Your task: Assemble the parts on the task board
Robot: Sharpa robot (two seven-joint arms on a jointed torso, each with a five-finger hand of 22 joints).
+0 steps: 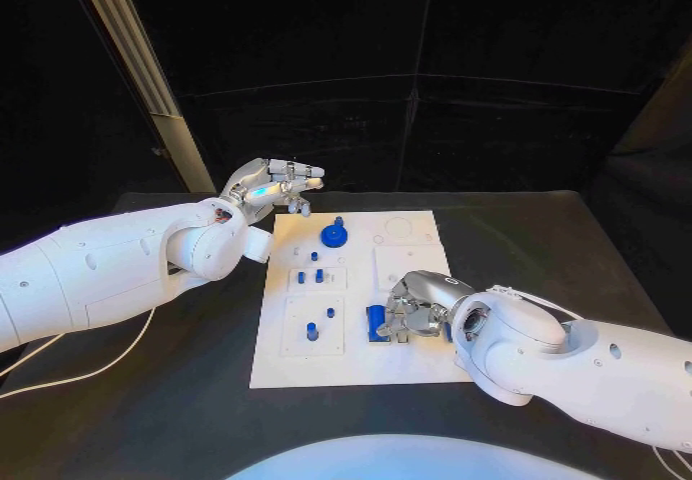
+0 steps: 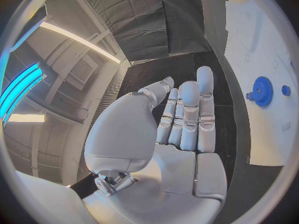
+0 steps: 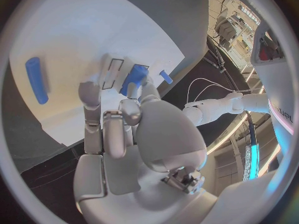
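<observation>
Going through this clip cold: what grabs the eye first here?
The white task board in the middle of the black table, dotted with small blue parts, stands out at once. The right hand is down on the board's near right area, its fingers at a blue block. The left hand hangs above the board's far left corner, fingers apart and holding nothing, with a blue gear just beside it.

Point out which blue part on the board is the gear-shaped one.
The round toothed blue gear at the task board's far end, near the left hand; the others are small pegs or blocks.
</observation>
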